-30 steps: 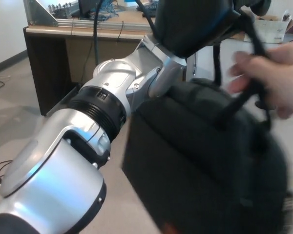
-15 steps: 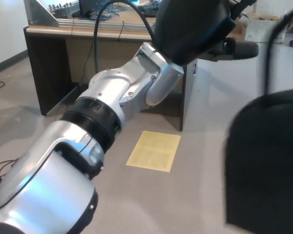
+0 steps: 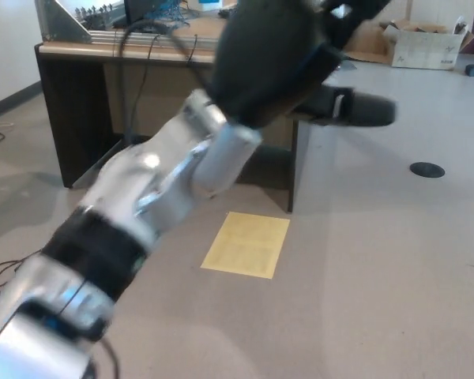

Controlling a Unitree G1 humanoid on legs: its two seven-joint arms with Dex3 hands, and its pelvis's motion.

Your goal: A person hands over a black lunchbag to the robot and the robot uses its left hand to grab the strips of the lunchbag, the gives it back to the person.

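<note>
Head view showed the left hand (image 3: 300,63) raised high and reaching out over the floor, with the silver forearm (image 3: 158,181) blurred by motion. What had changed was plain: a second before, the black lunchbag filled the right of the picture, hanging by its straps where the robot's hand and a person's hand met; half a second before, it was sliding out at the right edge; at this moment it was gone from view altogether, and so was the person. Where the bag ended up could not be seen, but the likeliest reading was that the person had taken it back, which would leave the handover finished and only the arm's return remaining.

The left hand held nothing that could be made out. One thick black finger (image 3: 363,110) stuck out straight to the right, well apart from the rest of the hand, so the hand appeared spread rather than closed, with no strap across it. It touched nothing; it hung in the air in front of the brown desk (image 3: 79,79).

On the floor below lay a yellow sheet (image 3: 249,243), just beside the desk's end panel, and a small dark disc (image 3: 426,169) sat farther right. A cardboard box (image 3: 423,43) stood at the back. The right hand did not show
</note>
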